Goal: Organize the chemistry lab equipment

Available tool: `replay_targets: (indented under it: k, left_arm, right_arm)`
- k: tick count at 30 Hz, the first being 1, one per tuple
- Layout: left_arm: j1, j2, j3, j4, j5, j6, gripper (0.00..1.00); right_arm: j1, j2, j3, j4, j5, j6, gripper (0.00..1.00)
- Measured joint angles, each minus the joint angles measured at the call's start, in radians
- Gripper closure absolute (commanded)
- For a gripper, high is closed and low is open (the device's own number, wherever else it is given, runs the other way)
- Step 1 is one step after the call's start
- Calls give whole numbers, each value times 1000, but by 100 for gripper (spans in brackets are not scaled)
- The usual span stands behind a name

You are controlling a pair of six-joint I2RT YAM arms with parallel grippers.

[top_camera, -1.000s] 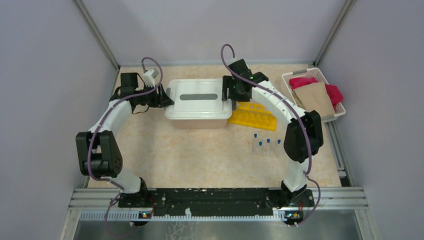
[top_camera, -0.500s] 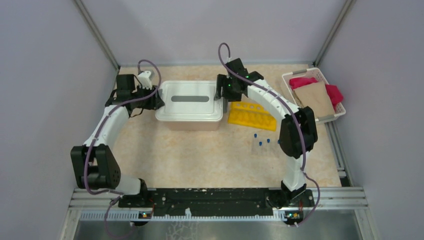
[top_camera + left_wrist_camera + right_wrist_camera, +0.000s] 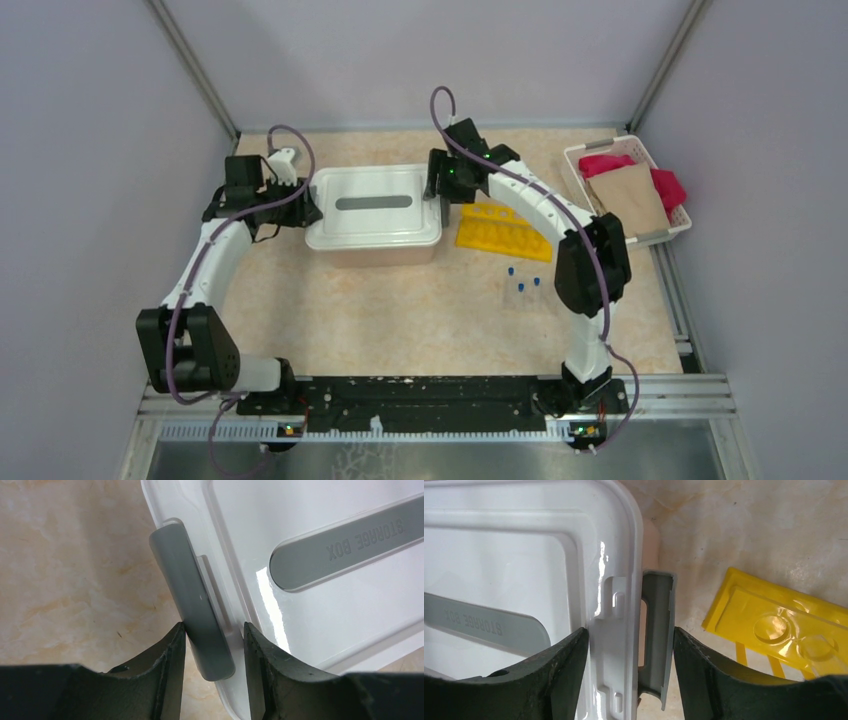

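Rack (image 3: 504,232) long axis slants near-right | left tool (image 3: 214,645) grips latch (image 3: 192,600) | right tool (image 3: 630,652) straddles clip (image 3: 658,630)

We see two arms, the left arm (image 3: 205,262) and right arm (image 3: 545,205), with white links and bulky black joint housings. A purple cable loops along each, and small green lights glow near the right wrist. Both stand on a black rail, and their fingers (image 3: 167,672) are matte black.
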Motion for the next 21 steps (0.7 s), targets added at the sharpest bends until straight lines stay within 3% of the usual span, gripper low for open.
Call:
replay_targets:
  k: [7,13,21]
  left_arm:
    - [2,-22,-12,-21,-5,-9,59]
    - [-2,-22,-12,-27,9,-18,60]
    - [-2,-22,-12,-29,10,-18,60]
  right_arm:
    - [1,-29,-16,0,23,45,10]
    - [14,-152,-155,69,18,95,9]
    - [25,-190,-303,171,3,177,12]
